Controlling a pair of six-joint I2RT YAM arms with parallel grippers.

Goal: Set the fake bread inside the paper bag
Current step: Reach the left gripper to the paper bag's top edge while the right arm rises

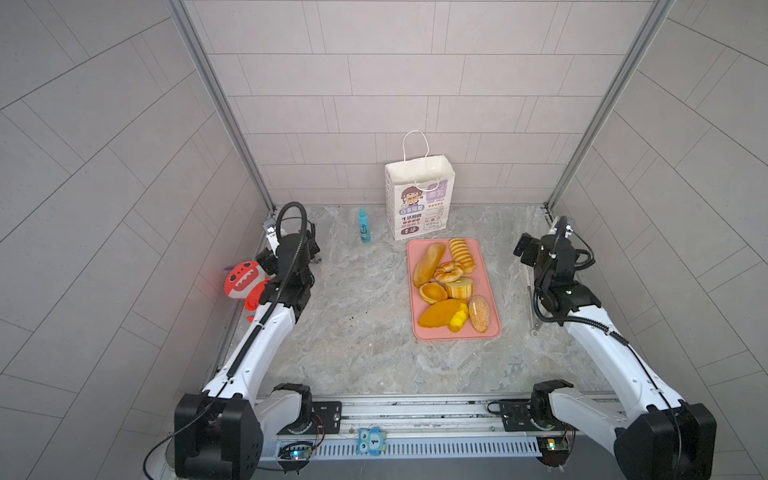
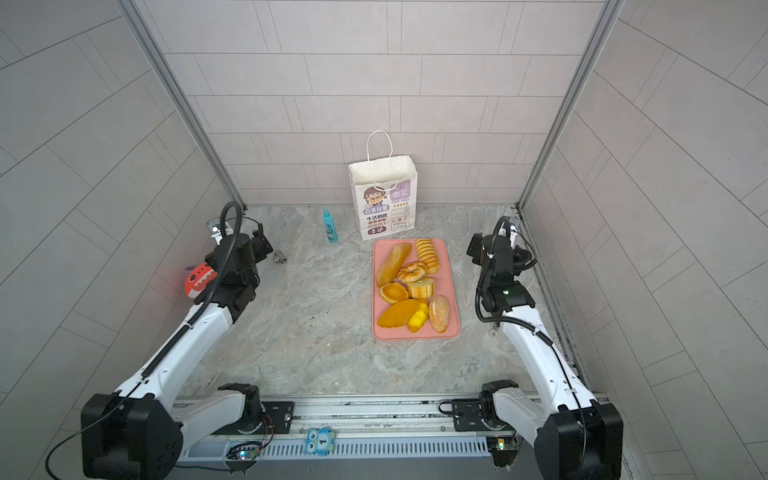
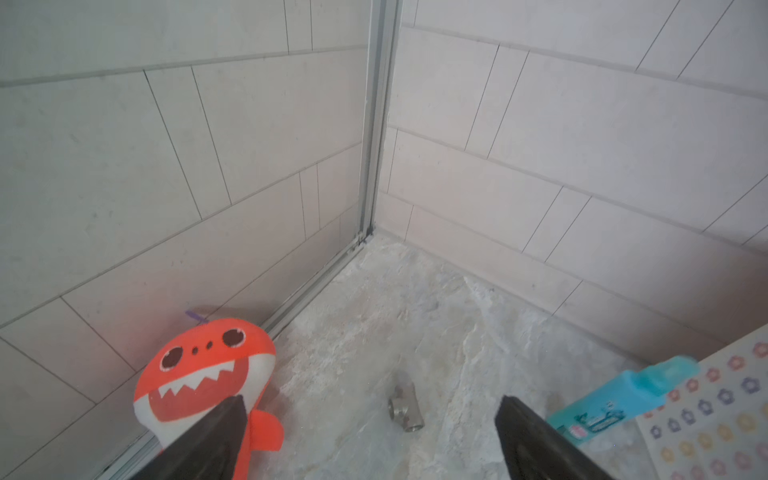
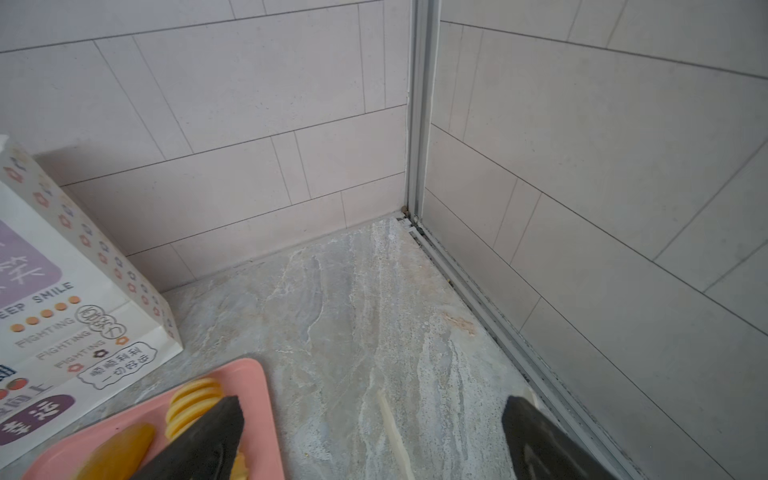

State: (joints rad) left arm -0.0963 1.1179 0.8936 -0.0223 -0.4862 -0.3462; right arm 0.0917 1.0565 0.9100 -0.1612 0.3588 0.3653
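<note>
The left gripper (image 3: 372,405) hangs above the stone tabletop (image 1: 353,316) near the back left corner. Its jaws stand fully apart with nothing between them. A small metal fitting (image 3: 405,409) lies on the tabletop in the gap between the two fingers, just ahead of the tips. A red shark plush (image 3: 208,374) sits just outside the outer finger, against the side wall. A teal bottle (image 3: 615,407) stands just outside the inner finger, and the paper bag (image 1: 419,208) is beyond the bottle on that same side.

The right gripper (image 4: 372,403) hangs above the tabletop near the back right corner. Its jaws are also fully apart and hold nothing. A thin pale rod (image 4: 392,428) lies on the tabletop in the gap between the fingers. The pink tray (image 1: 483,286) lies outside the inner finger.

The fake bread (image 1: 440,313) lies entirely on the tray, between the two grippers and nearer the right one. The long loaf (image 1: 429,264) and ridged loaf (image 1: 462,254) occupy the end nearest the bag, with the twisted ring (image 1: 449,271) against them. The tart (image 1: 432,292) sits mid-tray. The seeded bun (image 1: 478,313) lies toward the end farthest from the bag.

The paper bag stands upright with its mouth open, backed against the rear wall and just beside the tray's far end. Contact between bag and tray cannot be determined. The bag is well apart from both sets of jaws.
</note>
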